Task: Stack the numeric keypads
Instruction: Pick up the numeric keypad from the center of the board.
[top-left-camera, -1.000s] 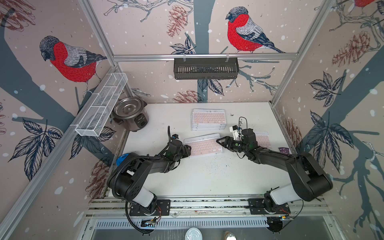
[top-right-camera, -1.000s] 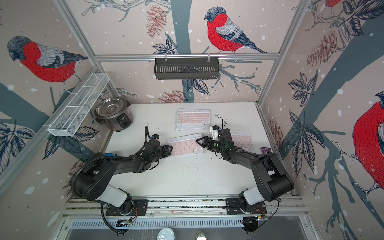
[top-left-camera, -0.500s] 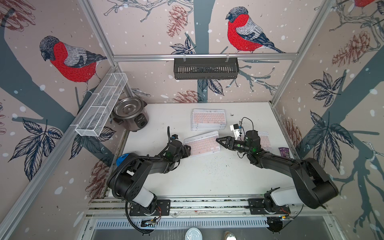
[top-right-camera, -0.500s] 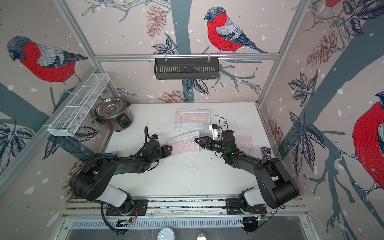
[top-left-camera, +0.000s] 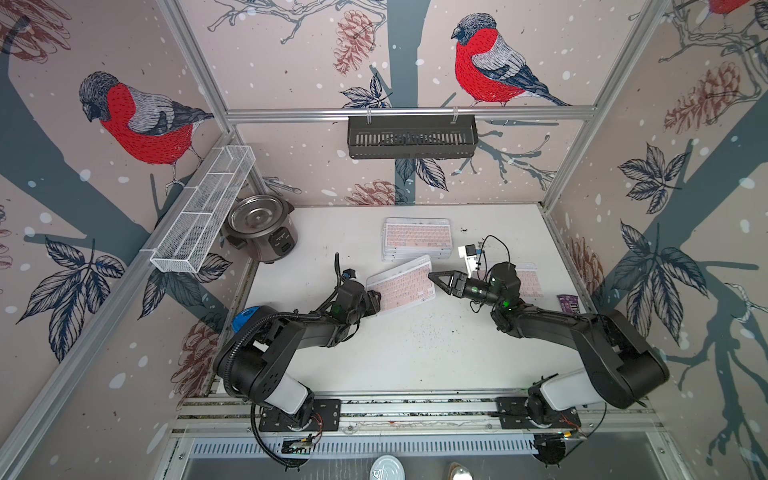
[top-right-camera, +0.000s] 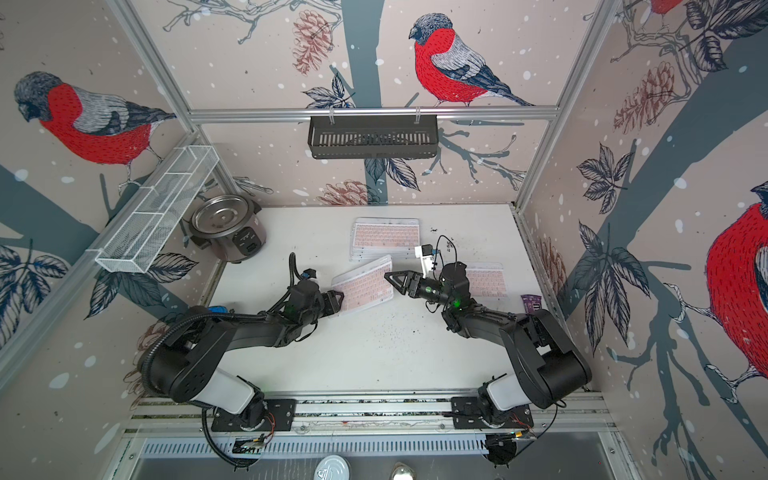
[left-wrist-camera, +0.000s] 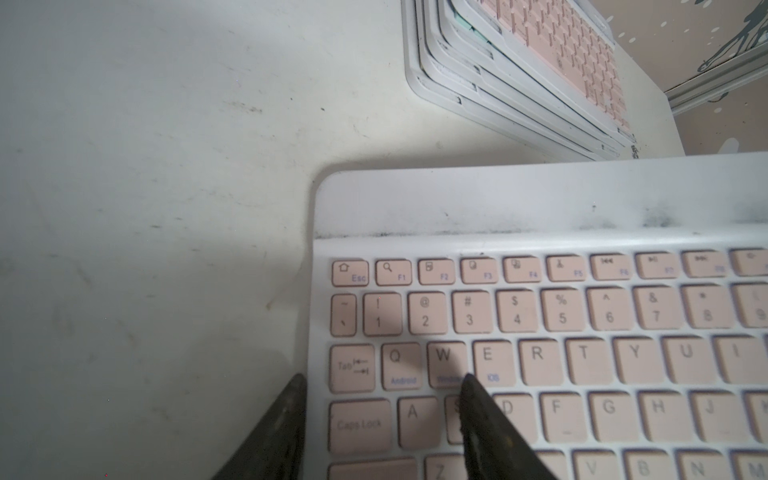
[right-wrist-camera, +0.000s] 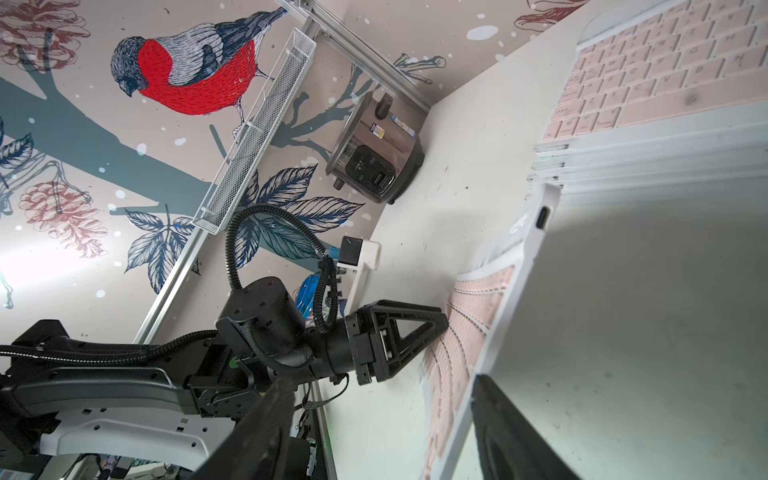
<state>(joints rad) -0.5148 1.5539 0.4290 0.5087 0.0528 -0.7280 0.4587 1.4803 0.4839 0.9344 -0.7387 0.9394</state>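
Black arms, white base links, ribbed cables.

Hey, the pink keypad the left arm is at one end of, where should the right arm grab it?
Take the free short edge of the pink keypad, opposite the end the left gripper is at. Come in from the robot's right, as the open right gripper points, one jaw above and one below: it is thin and flat, so probably only an edge pinch fits.

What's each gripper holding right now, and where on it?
Left gripper is part open astride the pink keypad's short edge beside Caps Lock; right gripper is open, holding nothing.
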